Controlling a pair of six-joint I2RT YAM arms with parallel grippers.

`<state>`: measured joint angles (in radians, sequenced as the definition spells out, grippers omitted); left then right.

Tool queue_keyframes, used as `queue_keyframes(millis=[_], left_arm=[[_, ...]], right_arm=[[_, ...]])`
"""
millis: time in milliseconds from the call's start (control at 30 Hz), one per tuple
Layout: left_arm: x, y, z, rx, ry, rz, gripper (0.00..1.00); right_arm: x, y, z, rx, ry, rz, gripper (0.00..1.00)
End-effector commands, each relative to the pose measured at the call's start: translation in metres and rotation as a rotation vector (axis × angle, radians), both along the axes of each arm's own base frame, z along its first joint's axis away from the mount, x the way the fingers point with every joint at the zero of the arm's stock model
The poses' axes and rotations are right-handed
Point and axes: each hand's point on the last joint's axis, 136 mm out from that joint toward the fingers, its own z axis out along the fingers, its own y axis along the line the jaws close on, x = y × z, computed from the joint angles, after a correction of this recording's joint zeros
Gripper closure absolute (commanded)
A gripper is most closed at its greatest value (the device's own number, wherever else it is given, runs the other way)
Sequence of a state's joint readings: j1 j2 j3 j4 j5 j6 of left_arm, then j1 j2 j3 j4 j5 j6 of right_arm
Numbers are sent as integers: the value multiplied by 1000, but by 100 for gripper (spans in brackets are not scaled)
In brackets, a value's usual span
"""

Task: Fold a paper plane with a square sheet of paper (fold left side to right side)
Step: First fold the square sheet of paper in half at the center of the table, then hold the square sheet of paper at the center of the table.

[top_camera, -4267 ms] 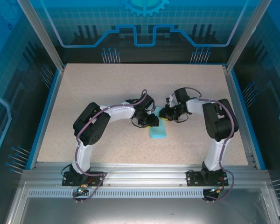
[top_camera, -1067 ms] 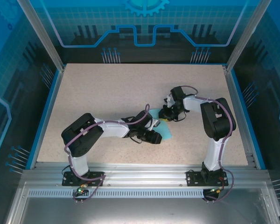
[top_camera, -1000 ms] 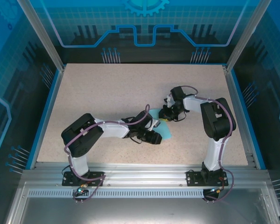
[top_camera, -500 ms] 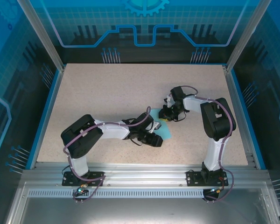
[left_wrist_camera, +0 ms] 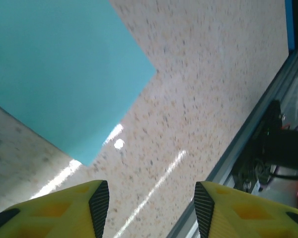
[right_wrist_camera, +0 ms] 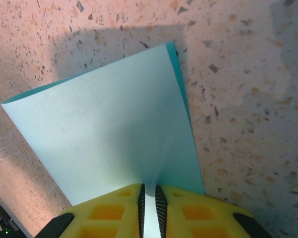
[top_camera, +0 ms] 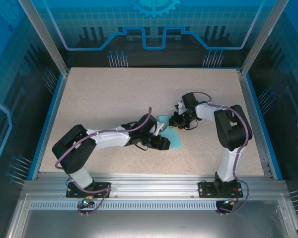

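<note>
Tabletop (top_camera: 114, 94) in speckled beige, seen from above, with your two arms meeting a little right of its centre and closer to the near edge than the far one. The square sheet of paper (top_camera: 175, 141) lies flat there, light blue and plain, folded into two layers. In the right wrist view a darker under-layer peeks out along two sides of the sheet (right_wrist_camera: 109, 134). Your left arm lies low. Its elbow is folded back toward the near left corner and its forearm stretches rightward across the tabletop to the sheet. Your left gripper (top_camera: 160, 143) hovers at the sheet's left side with its jaws apart. In the left wrist view its yellow fingers (left_wrist_camera: 97, 203) frame bare tabletop, and a corner of the paper (left_wrist_camera: 54, 74) lies just beyond them, untouched. Your right arm rises from the near right corner to a raised elbow, then doubles back leftward and down. Your right gripper (top_camera: 177, 120) sits at the sheet's right edge, and in its wrist view (right_wrist_camera: 149, 198) it is pinched nearly closed on that edge, with only a thin strip of blue between the pads.
</note>
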<state>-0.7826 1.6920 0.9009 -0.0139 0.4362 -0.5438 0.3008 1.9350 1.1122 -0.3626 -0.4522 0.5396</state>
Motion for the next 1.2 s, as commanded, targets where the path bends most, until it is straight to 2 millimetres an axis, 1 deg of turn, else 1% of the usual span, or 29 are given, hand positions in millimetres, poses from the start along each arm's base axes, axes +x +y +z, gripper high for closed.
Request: queue_keyframes(millis=[0, 133, 300, 367, 500, 567, 667, 767, 833, 867, 900, 967, 1033, 1100, 1167], left_arm=[[16, -10, -4, -4, 22, 5, 48], [31, -22, -16, 23, 30, 7, 48], [36, -25, -35, 61, 59, 20, 48], [35, -22, -43, 83, 73, 24, 48], [28, -17, -55, 123, 95, 24, 48], [24, -16, -60, 141, 101, 22, 48], [20, -15, -65, 166, 106, 22, 48], [18, -15, -66, 178, 106, 22, 48], [19, -14, -67, 195, 110, 25, 48], [19, -15, -67, 196, 109, 25, 48], [19, -15, -67, 196, 109, 25, 48], [19, -16, -66, 197, 108, 25, 48], [20, -15, -65, 199, 104, 28, 48], [21, -15, -65, 201, 103, 30, 48], [21, -15, -65, 204, 100, 32, 48]], right_arm=[[-28, -9, -26, -87, 98, -11, 82], [-29, -9, -25, -82, 93, -11, 82], [-25, -3, -18, -42, 69, -4, 80], [-20, 2, -8, -12, 46, -2, 80], [-3, 4, 24, 31, -29, 2, 78], [2, 1, 41, 37, -66, 1, 78], [2, -11, 64, 32, -114, -4, 78], [-11, -30, 72, 4, -124, -23, 79], [-27, -45, 67, -42, -104, -28, 82], [-36, -49, 64, -52, -92, -20, 84], [-45, -52, 61, -55, -83, -10, 87], [-62, -51, 57, -32, -69, 4, 90], [-83, -45, 51, 31, -43, 6, 92], [-97, -41, 45, 62, -24, 9, 92], [-106, -41, 35, 58, -6, 5, 93]])
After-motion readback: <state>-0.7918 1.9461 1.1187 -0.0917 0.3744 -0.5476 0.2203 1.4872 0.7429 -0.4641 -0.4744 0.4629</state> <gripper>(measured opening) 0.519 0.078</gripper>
